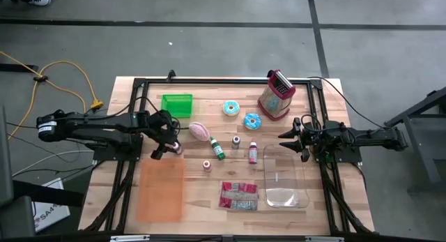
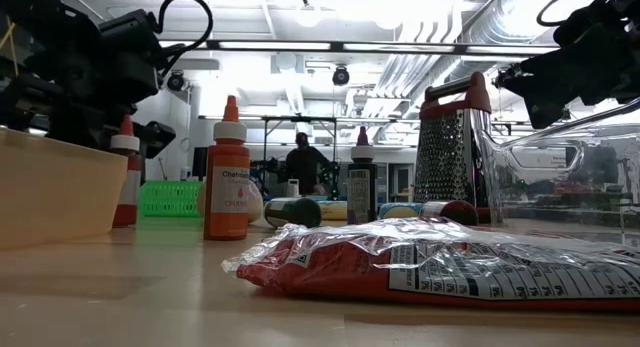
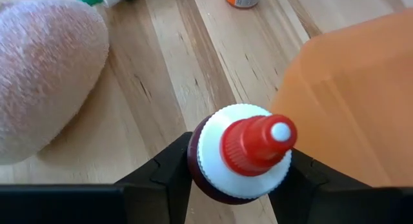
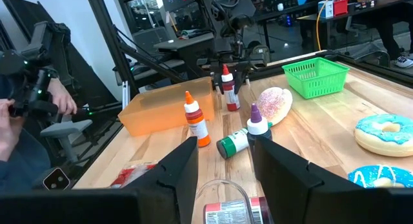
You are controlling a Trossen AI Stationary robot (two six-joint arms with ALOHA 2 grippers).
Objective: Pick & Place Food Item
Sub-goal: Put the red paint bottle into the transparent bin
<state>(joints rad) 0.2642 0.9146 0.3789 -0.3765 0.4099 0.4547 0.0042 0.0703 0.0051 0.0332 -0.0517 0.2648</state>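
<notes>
The orange bin [image 3: 348, 95] lies just beside the left gripper [image 3: 240, 179]. That gripper's jaws are closed on a red-capped bottle [image 3: 248, 153], which stands upright between them. The right gripper [image 1: 298, 139] hovers with jaws parted and empty, beside the clear tub [image 1: 286, 178].

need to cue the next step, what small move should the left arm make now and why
Probably lift straight up. The left gripper has its fingers on either side of the red-capped bottle, which stands close beside the orange bin and the pink plush item, so a vertical lift avoids bumping them. The right gripper waits by the clear container.
</notes>
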